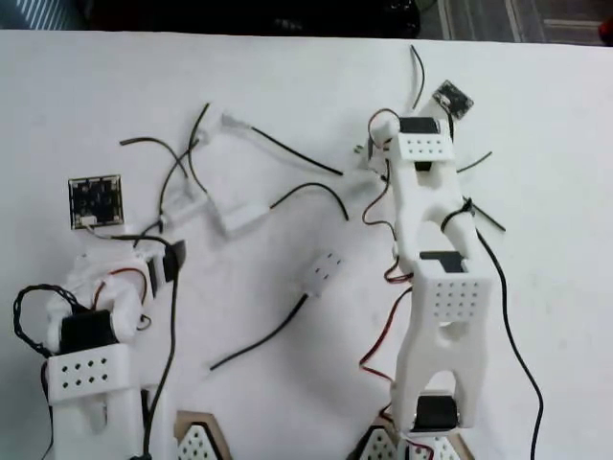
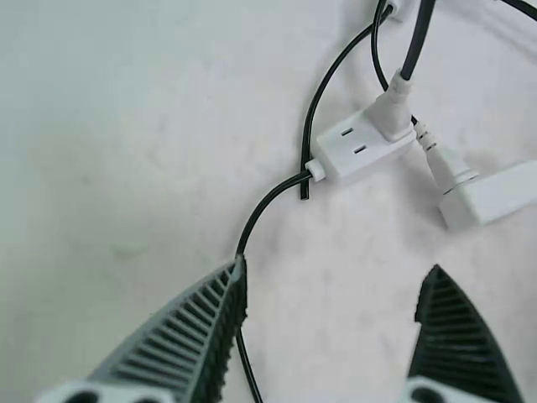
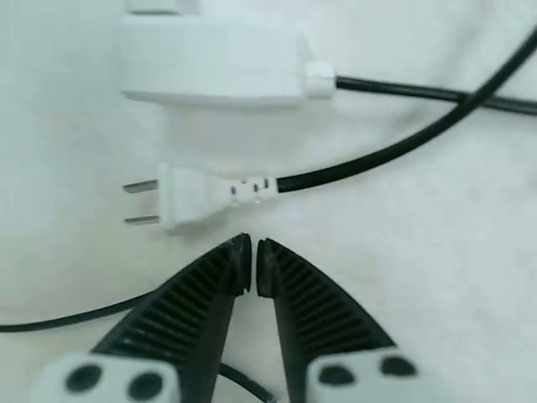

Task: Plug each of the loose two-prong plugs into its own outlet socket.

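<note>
A loose white two-prong plug [image 3: 189, 197] lies flat on the white table, its black cord running off to one side. Just beyond it sits a white outlet block [image 3: 214, 63]. My right gripper [image 3: 253, 248] is shut and empty, its tips close beside the plug's body without holding it. It sits far across the table [image 1: 372, 158]. My left gripper [image 2: 336, 269] is open above a black cord [image 2: 268, 206], a short way from a white outlet socket [image 2: 357, 147] that has a plug [image 2: 390, 109] seated in its end. Another plug [image 2: 449, 172] meets a second white block [image 2: 503, 193].
A white outlet [image 1: 326, 271] with a black cord lies mid-table between the arms. More white blocks and cords cluster at the left centre [image 1: 235, 220]. Two small dark circuit boards [image 1: 96, 199] [image 1: 452, 99] are mounted on the arms. The table's far edge runs along the top.
</note>
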`<control>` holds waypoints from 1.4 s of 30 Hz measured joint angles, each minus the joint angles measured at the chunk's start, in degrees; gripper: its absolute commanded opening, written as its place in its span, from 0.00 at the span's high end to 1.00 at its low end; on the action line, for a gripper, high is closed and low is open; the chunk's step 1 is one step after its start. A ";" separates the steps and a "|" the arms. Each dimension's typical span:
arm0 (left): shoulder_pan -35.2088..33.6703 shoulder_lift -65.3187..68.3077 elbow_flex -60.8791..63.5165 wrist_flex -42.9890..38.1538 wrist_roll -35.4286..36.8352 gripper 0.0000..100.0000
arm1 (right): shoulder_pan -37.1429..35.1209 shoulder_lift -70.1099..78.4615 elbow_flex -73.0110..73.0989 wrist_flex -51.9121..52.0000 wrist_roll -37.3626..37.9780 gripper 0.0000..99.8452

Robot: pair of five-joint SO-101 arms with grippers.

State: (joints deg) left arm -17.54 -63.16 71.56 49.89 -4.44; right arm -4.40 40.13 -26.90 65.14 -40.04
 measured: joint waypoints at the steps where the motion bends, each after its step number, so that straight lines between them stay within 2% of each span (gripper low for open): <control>1: 0.00 0.00 0.00 0.00 0.00 0.68 | 0.00 -0.44 0.00 -1.23 1.05 0.98; 8: 0.00 0.00 0.00 0.00 0.00 0.68 | 0.00 -0.44 0.00 -11.43 6.86 0.98; 16: 0.00 0.00 0.00 0.00 0.00 0.68 | -0.70 4.40 0.00 -21.01 7.56 0.98; 23: 0.00 0.00 0.00 0.00 0.00 0.68 | -0.79 8.18 0.00 -22.59 7.56 0.98; 25: 0.00 0.00 0.00 0.00 0.00 0.68 | -0.79 8.18 -0.09 -20.31 8.97 0.98; 32: 0.00 0.00 1.05 -1.05 0.00 0.68 | -1.49 6.07 -1.58 -4.92 22.42 0.98; 42: 0.00 0.00 1.05 -1.05 0.00 0.68 | -1.67 1.14 -1.32 19.60 48.00 0.98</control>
State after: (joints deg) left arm -17.54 -63.16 72.62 48.84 -4.44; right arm -6.07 41.27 -28.22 84.75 7.96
